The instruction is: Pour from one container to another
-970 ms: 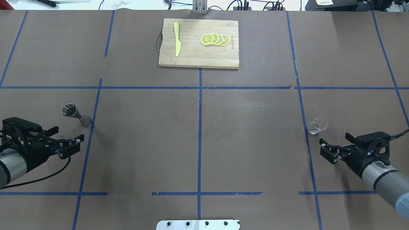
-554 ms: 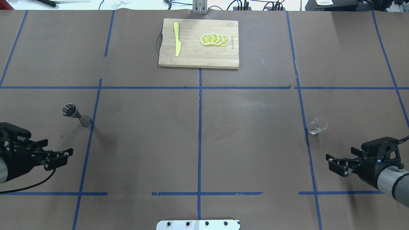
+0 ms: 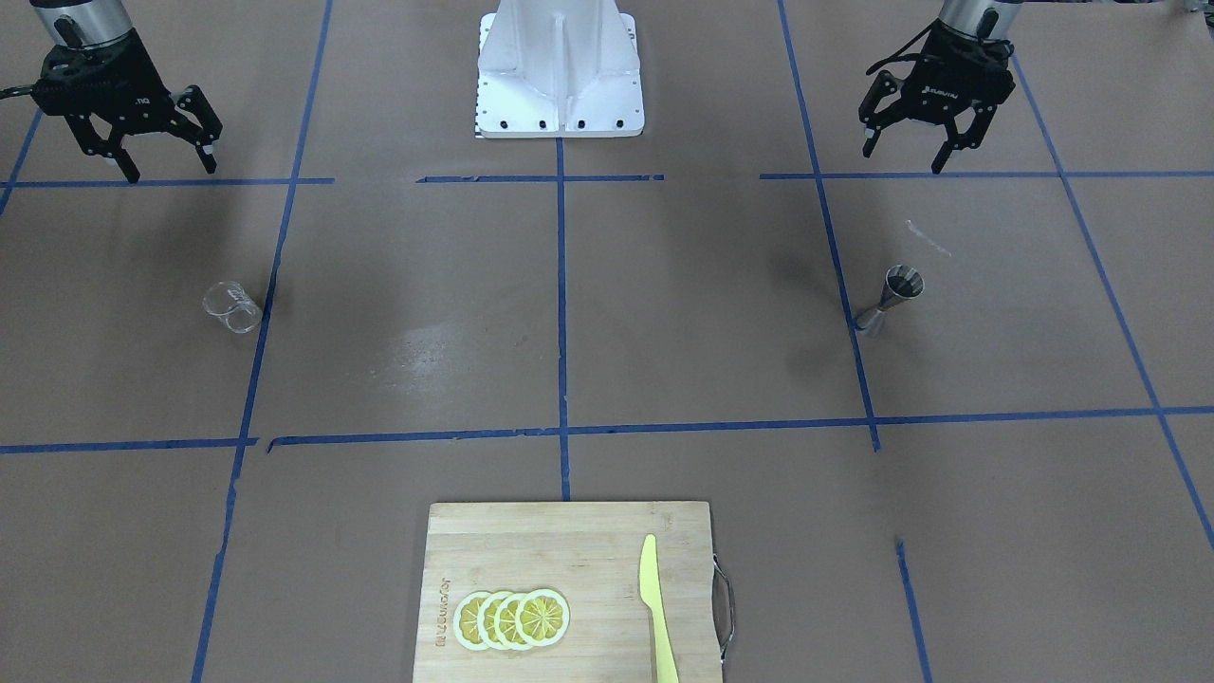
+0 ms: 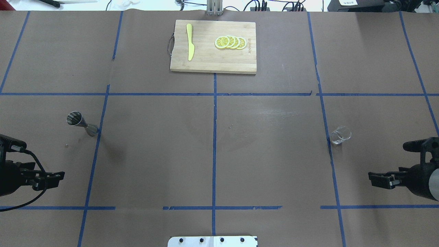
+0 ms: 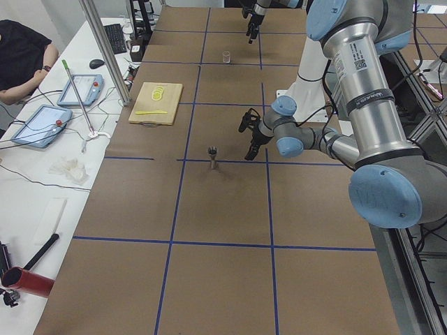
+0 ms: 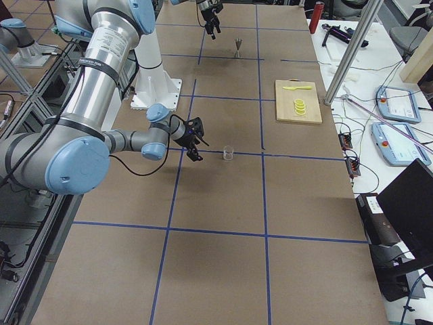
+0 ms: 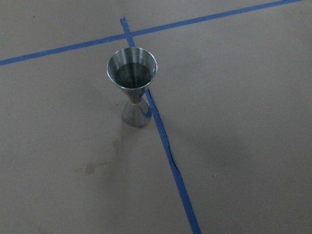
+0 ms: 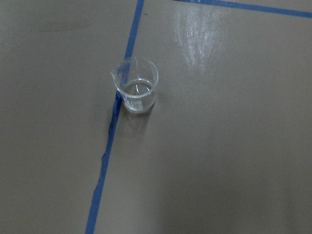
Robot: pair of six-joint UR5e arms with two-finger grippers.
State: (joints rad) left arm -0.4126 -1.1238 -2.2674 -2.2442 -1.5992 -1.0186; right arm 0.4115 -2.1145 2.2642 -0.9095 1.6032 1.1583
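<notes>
The clear glass cup (image 4: 340, 135) stands upright on the right side of the table, beside a blue tape line, and is also seen in the right wrist view as the cup (image 8: 135, 90). The metal jigger (image 4: 81, 123) stands upright on the left; from the left wrist camera the jigger (image 7: 133, 85) shows a dark level inside its top cone. My left gripper (image 3: 903, 156) hangs open and empty, well back from the jigger (image 3: 890, 299). My right gripper (image 3: 169, 171) is likewise open and empty, well back from the cup (image 3: 231, 307).
A wooden cutting board (image 4: 205, 60) lies at the far middle with a yellow knife (image 4: 189, 41) and lemon slices (image 4: 230, 42) on it. The robot base (image 3: 560, 66) is at the near middle. A small wet spot (image 7: 92, 167) lies beside the jigger.
Both arms have drawn back toward the robot's side of the table, away from the jigger and the cup. Both grippers stayed open, and the jigger and cup have not moved.
</notes>
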